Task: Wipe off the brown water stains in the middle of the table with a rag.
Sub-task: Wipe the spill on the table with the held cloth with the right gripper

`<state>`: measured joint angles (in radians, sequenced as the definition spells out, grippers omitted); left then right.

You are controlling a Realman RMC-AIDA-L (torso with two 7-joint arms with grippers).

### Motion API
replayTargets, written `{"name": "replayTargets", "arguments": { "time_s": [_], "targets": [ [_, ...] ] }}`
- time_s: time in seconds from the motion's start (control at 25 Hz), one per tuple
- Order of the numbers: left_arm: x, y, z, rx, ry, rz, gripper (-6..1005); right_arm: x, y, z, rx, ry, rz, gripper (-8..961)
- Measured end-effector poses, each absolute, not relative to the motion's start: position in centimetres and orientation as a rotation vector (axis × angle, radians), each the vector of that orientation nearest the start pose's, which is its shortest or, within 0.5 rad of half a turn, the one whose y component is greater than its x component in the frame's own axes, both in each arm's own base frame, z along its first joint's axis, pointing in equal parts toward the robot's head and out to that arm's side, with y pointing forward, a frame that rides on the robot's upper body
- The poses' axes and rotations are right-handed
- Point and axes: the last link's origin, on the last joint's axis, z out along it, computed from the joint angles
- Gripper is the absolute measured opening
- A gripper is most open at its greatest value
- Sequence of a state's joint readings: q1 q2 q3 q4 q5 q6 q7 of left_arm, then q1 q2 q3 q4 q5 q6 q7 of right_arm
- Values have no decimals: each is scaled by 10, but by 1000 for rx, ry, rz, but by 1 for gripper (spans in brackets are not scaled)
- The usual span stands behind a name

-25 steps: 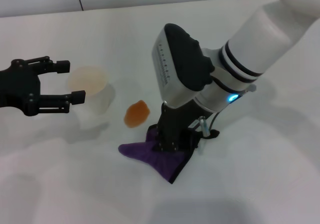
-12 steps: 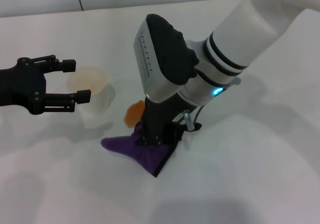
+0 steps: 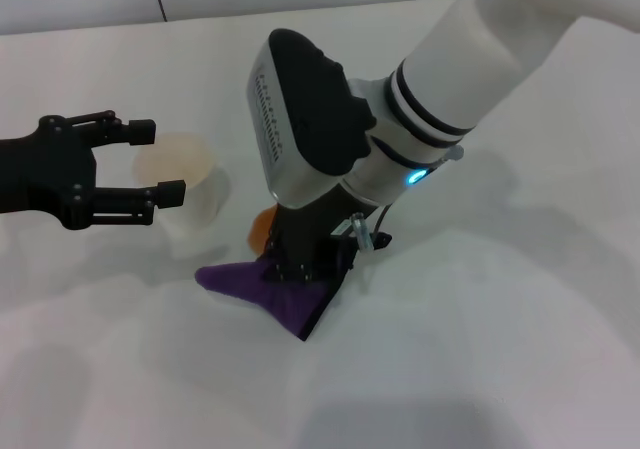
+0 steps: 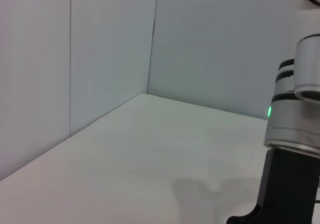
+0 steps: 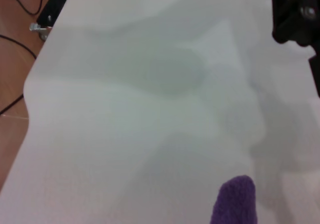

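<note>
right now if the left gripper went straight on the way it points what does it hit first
Most likely the paper cup. The left gripper is open, its fingers pointing toward the robot's right with the tips at the cup's rim, one on each side. Its height over the rim is unclear, so it might pass above the cup toward the right gripper.

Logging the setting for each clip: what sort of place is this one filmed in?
Probably a lab or test workcell, not a home. A plain white table stands against bare pale wall panels, with loose cables on the floor. On it: only a paper cup, a purple rag and a staged brown stain.
</note>
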<state>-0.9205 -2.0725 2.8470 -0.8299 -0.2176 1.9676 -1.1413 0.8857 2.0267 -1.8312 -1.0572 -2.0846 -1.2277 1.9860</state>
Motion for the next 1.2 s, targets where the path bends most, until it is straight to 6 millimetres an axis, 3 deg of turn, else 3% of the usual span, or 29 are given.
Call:
{"name": "replayTargets", "arguments": {
  "time_s": [0.56,1.2],
  "targets": [
    [-237,342,50,-2846,-416,-618,875,94,359,-111,-3043,-243,-357,67],
    [-241,339,50,-2842,-433,-617,875,97,377,-108,-2929,-127,-311,68]
  ]
}}
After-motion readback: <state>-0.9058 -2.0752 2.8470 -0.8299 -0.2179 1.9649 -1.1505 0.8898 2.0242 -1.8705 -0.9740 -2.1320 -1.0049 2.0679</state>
